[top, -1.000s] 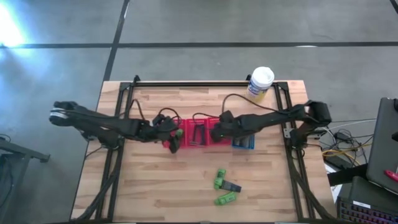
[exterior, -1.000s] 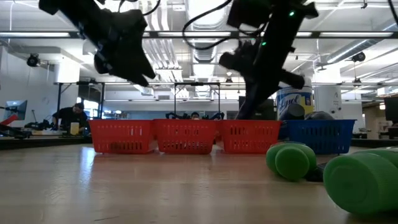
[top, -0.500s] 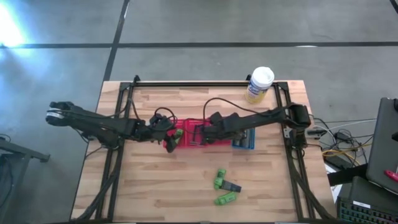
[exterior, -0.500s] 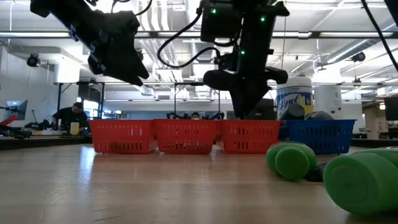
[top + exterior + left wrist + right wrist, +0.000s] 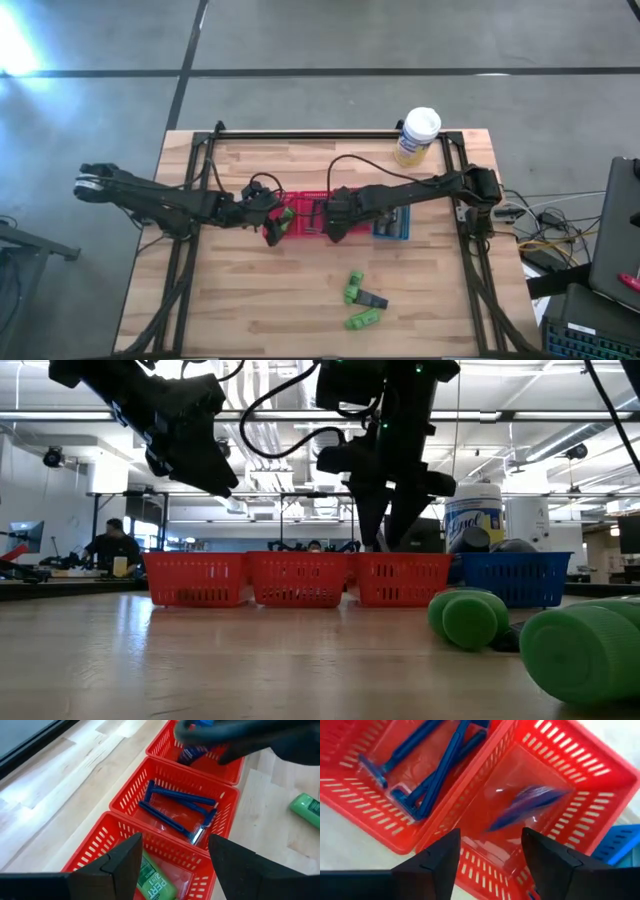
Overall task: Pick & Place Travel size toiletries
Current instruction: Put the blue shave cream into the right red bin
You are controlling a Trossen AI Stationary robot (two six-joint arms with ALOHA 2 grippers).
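Three red baskets (image 5: 298, 580) stand in a row next to a blue basket (image 5: 392, 226). My right gripper (image 5: 491, 837) hangs open, pointing down over the red basket (image 5: 600, 780) nearest the blue one. In that basket shows a blurred blue item (image 5: 525, 805), clear of the fingers. Blue razors (image 5: 175, 810) lie in the middle basket. My left gripper (image 5: 175, 842) hovers open over the leftmost basket, which holds a green tube (image 5: 155, 881). Two green tubes (image 5: 354, 288) (image 5: 362, 320) and a small black tube (image 5: 374, 299) lie on the table nearer the front.
A big white-and-yellow canister (image 5: 418, 135) stands at the far edge of the wooden table (image 5: 250, 300). Both arms reach in over the basket row from either side. People sit at desks in the room beyond the table (image 5: 115, 545).
My right gripper has moved toward the table's left along the basket row, tipped further down and opened, letting go of the blue item, which now shows in the red basket below it. My left gripper has kept its place, open.
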